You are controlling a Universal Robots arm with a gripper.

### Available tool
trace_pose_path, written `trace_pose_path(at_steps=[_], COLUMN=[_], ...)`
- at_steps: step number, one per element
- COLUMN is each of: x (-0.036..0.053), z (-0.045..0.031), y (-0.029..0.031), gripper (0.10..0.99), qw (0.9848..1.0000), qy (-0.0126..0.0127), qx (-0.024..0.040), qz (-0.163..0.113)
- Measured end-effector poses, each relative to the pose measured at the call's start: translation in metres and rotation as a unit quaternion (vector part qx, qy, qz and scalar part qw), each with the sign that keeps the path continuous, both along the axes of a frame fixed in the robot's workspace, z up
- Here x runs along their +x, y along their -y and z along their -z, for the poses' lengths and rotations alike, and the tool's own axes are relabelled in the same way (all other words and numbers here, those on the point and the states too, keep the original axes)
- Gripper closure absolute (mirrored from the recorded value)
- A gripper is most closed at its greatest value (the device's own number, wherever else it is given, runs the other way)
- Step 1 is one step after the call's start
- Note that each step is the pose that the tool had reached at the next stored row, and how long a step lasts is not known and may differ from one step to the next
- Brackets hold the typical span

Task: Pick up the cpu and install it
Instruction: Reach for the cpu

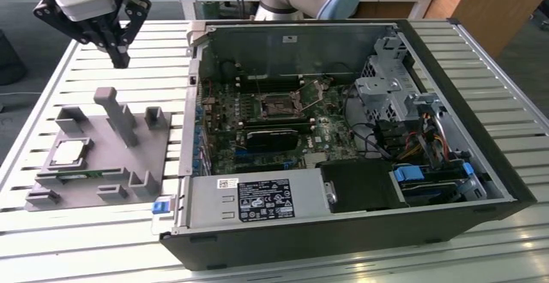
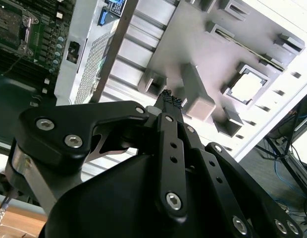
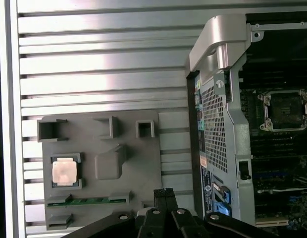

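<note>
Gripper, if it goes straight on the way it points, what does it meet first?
Most likely the grey holder, near its upright post, not the cpu; depth is unclear.

Silvery square cpu (image 1: 71,152) flat in holder

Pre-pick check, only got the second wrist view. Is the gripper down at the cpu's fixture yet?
Observer: No. In the exterior view the gripper hangs high above the slatted table, clear of the grey fixture holding the cpu.
Operator: Socket free?
Observer: Exterior view: the motherboard socket has a dark centre, no silvery chip.
Operator: Anything else on the fixture?
Observer: First wrist view: a green memory stick lies in a slot beside the cpu.
</note>
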State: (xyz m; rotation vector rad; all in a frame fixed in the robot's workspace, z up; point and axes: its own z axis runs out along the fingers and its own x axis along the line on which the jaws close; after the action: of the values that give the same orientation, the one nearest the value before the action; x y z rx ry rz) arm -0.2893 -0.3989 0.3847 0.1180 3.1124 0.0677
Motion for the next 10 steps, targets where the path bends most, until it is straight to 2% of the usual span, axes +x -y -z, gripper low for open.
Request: trace_pose_path(at_steps=[10], x=[-0.0122], z=[0.0007], y=[0.0], gripper=[0.98], qw=[1.0], qy=[0.0], qx=[0.0], qz=[0.0])
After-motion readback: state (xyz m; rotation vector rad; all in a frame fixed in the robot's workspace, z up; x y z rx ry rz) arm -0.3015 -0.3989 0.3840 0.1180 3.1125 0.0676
